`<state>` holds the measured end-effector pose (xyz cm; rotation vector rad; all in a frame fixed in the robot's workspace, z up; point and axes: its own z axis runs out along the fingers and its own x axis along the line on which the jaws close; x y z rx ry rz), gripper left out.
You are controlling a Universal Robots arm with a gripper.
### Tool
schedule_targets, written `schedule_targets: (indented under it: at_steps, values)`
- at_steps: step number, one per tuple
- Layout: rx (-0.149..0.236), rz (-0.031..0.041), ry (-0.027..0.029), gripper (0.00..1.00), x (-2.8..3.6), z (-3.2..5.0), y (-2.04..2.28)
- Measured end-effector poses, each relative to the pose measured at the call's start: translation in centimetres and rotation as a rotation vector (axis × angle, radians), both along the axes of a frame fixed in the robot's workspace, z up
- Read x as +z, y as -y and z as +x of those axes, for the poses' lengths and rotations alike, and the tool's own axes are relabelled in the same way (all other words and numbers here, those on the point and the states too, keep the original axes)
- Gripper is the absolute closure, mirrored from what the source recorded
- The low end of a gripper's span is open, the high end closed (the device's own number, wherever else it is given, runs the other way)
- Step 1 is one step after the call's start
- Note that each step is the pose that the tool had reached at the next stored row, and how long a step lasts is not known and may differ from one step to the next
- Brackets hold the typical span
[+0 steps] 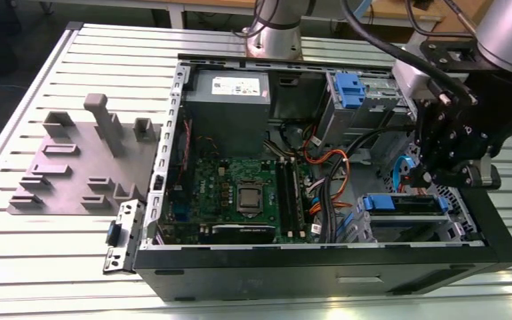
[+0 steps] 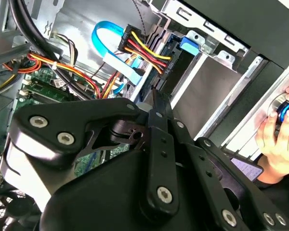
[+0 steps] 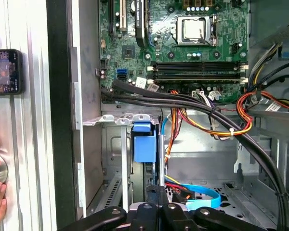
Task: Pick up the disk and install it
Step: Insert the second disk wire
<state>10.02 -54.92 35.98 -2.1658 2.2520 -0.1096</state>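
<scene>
Black gripper (image 2: 154, 103) linkage sits closest to the lens in both wrist views, its two slim fingers (image 3: 160, 192) pressed together with nothing between them. Directly ahead of the fingertips, the disk (image 3: 143, 142) rests seated in its drive bay, blue bracket outward. In the exterior view the gripper (image 1: 416, 179) hangs inside the open computer case (image 1: 327, 267), just above the disk (image 1: 403, 204). Beyond the bay lies the motherboard (image 3: 183, 43). A person's hand (image 2: 279, 137) rests outside the case.

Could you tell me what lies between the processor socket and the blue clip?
In the first wrist view: memory slots and a bundle of black cables.
</scene>
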Motion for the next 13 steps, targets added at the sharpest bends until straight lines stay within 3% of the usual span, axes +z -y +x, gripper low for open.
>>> schedule_targets:
  at_steps: [8,13]
  values:
    - [0.000,0.0004,-0.0080,0.89,0.54,0.14,-0.43]
    - [0.000,0.0002,-0.0163,0.89,0.64,0.26,-0.91]
